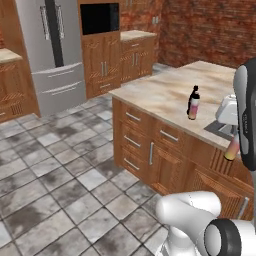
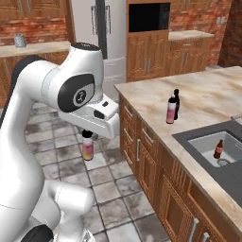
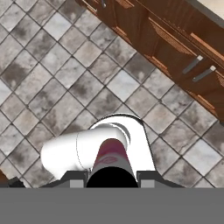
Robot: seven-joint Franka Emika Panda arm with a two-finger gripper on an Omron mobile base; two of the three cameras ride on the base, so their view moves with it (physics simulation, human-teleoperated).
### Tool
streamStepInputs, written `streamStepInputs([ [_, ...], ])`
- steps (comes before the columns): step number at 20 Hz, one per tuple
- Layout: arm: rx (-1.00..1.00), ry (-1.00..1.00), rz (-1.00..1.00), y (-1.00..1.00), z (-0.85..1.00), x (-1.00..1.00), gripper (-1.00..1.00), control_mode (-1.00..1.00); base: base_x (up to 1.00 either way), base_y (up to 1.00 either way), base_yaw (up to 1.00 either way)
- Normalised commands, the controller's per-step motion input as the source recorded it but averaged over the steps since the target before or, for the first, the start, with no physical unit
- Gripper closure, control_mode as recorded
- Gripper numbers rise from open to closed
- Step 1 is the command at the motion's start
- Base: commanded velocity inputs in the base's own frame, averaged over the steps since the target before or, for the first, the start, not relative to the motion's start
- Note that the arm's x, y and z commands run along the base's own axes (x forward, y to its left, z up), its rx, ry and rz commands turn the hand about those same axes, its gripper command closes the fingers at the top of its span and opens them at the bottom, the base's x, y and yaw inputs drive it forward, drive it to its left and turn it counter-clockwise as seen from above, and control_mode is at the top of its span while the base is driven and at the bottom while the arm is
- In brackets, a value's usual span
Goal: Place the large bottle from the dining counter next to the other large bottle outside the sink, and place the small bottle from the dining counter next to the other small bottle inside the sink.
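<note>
Hand view: nearest the camera, a small pink-orange bottle [image 3: 111, 159] is seen from its dark cap down, clamped between the tips of the claw [image 3: 111, 177], with floor tiles [image 3: 52, 70] far below. In the right base view the same small bottle [image 2: 88, 147] is held hanging under the claw [image 2: 87, 134], out over the floor, short of the worktop [image 2: 208, 101]. Farther on, a large pink bottle [image 2: 171, 109] is seen standing just beside a black bottle [image 2: 176, 103] on the worktop outside the sink [image 2: 198, 142]; a small brown bottle [image 2: 218, 149] is seen upright inside the basin. The large bottle appears placed already. For this step, the held bottle should be kept upright, lifted above the worktop edge, carried over the basin, and lowered beside the brown one without it being knocked.
</note>
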Motion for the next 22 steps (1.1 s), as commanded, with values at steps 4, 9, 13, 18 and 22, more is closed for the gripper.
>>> streamStepInputs([
  [4, 0.0, 0.0, 0.0, 0.0, 0.0, 0.0, 1.0, 1.0, 0.0, 0.0, -0.25],
  [9, 0.0, 0.0, 0.0, 0.0, 0.0, 0.0, 1.0, 1.0, 0.0, 0.0, -0.25],
  [13, 0.0, 0.0, 0.0, 0.0, 0.0, 0.0, 1.0, 1.0, 0.0, 0.0, -0.25],
  [18, 0.0, 0.0, 0.0, 0.0, 0.0, 0.0, 1.0, 1.0, 0.0, 0.0, -0.25],
  [22, 0.0, 0.0, 0.0, 0.0, 0.0, 0.0, 1.0, 1.0, 0.0, 0.0, -0.25],
])
